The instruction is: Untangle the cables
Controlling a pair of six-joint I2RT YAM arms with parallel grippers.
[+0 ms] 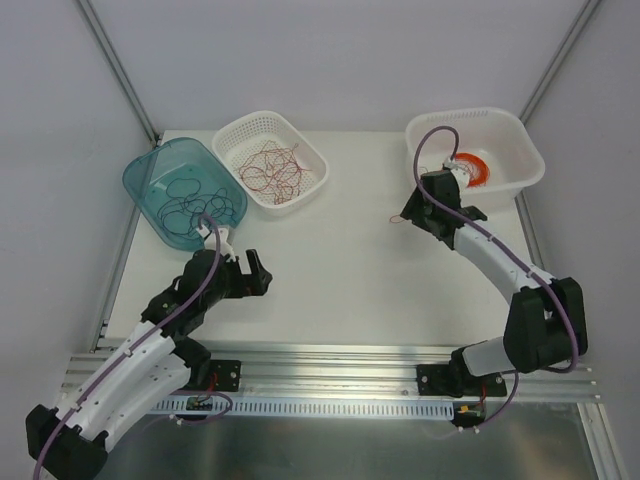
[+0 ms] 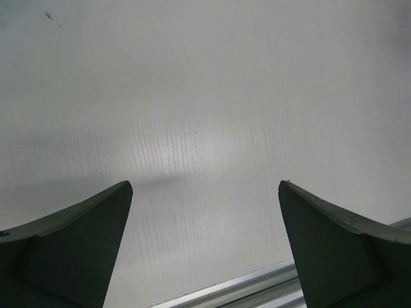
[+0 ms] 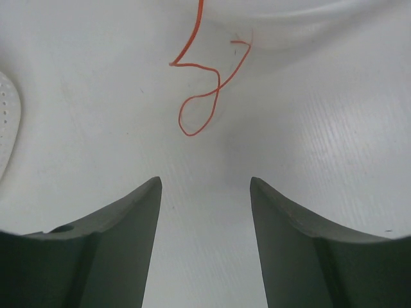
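Observation:
Thin dark cables [image 1: 190, 197] lie curled in a teal bin [image 1: 140, 175] at the back left. Thin red cables [image 1: 273, 167] lie tangled in a white basket [image 1: 312, 160] beside it. One loose orange-red cable [image 3: 207, 96] lies looped on the table, just ahead of my right gripper [image 3: 205, 183], which is open and empty above the table. In the top view this gripper [image 1: 408, 218] is in front of the right white bin, with the cable a faint speck [image 1: 397, 221] beside it. My left gripper [image 2: 205, 186] is open and empty over bare table; in the top view it [image 1: 258, 271] is below the teal bin.
A white bin [image 1: 525, 150] at the back right holds a thick orange coil ring [image 1: 474, 167]; its wall [image 3: 302, 25] shows at the top of the right wrist view. The metal rail [image 2: 257, 282] runs along the table's near edge. Frame posts stand at both back corners.

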